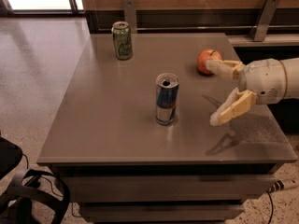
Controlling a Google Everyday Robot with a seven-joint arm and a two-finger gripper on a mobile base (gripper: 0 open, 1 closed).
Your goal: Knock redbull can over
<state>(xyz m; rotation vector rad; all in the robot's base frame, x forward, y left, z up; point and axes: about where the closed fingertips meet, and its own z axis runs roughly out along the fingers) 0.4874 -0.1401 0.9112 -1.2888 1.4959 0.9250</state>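
Note:
The redbull can (166, 99) stands upright near the middle of the grey table (103, 125); it is slim, blue and silver with a silver top. My gripper (212, 93) comes in from the right, above the table surface, a short way right of the can and apart from it. Its two cream fingers are spread wide open with nothing between them: one fingertip (211, 66) lies in front of the apple, the other (217, 119) points down-left toward the table.
A green can (122, 40) stands upright at the back left of the table. A red apple (206, 58) sits at the back right, just behind my upper finger. A wall rail with brackets runs behind the table. Black base parts show at the lower left.

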